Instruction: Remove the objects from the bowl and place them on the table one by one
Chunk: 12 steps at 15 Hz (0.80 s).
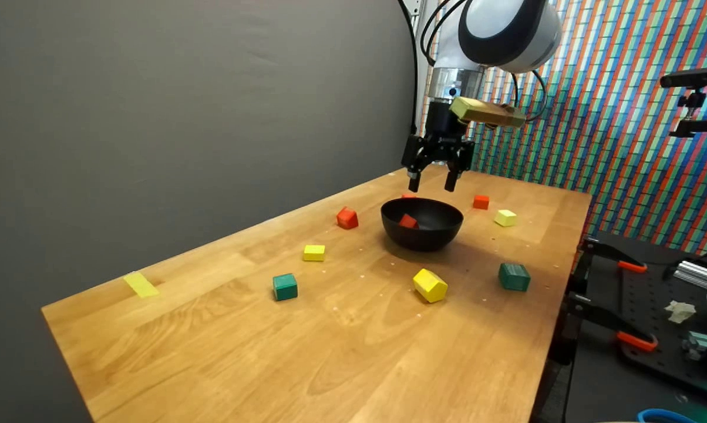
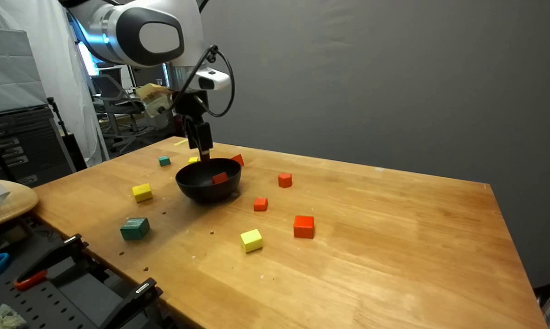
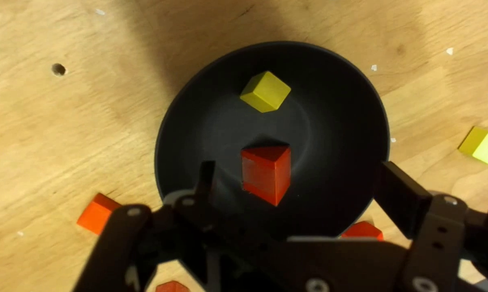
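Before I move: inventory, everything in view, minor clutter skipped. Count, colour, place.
Table: 1, light brown, centre
Bowl: 1, black, on table
Red blocks: 5, red, 4 on table, 1 in bowl
Yellow blocks: 4, yellow, 3 on table, 1 in bowl
Green blocks: 2, dark green, on table
Tape strip: 1, yellow, near table corner
Clamps: 2, black and orange, beside table
Perforated board: 1, black, beside table
Camera on bracket: 1, black, off table
Drawer cabinet: 1, dark, background
Curtain: 1, white, background
Wall: 1, grey, alongside table
Striped backdrop: 1, multicoloured, background
Arm: 1, white and black, over table
Tool: 1, black, open, above bowl
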Tool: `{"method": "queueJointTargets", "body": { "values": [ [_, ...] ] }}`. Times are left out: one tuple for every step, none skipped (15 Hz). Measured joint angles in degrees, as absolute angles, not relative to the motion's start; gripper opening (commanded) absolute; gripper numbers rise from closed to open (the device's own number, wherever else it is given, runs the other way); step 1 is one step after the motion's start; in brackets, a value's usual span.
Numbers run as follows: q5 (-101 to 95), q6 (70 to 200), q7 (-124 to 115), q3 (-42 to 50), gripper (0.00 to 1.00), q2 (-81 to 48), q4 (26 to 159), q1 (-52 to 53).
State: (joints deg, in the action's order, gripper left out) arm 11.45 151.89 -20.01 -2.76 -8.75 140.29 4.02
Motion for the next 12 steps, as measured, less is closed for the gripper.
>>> {"method": "queueJointTargets", "body": {
  "values": [
    [11.48, 151.1, -18.8, -2.62, 0.94, -9.77, 139.42, 3.48],
    [11.48, 150.27, -17.68, -2.49, 0.92, -10.83, 138.52, 3.08],
    [11.48, 149.37, -16.59, -2.44, 0.93, -12.01, 137.56, 2.73],
    [11.48, 148.46, -15.65, -2.44, 0.96, -13.25, 136.61, 2.5],
    [11.48, 147.58, -14.78, -2.44, 0.96, -14.55, 135.58, 2.41],
    [11.48, 146.95, -14.09, -2.48, 0.99, -15.88, 134.53, 2.4],
    [11.48, 146.4, -13.52, -2.6, 0.98, -17.16, 133.52, 2.41],
    [11.48, 145.94, -13.06, -2.8, 0.99, -18.46, 132.49, 2.44],
    [11.48, 145.42, -12.81, -3.0, 0.99, -19.71, 131.52, 2.51],
    [11.48, 145.13, -12.67, -3.2, 0.98, -20.95, 130.62, 2.63],
    [11.48, 144.93, -12.66, -3.39, 0.96, -22.18, 129.83, 2.81],
    [11.48, 144.77, -12.66, -3.54, 0.93, -23.31, 129.16, 3.01]
  ]
}}
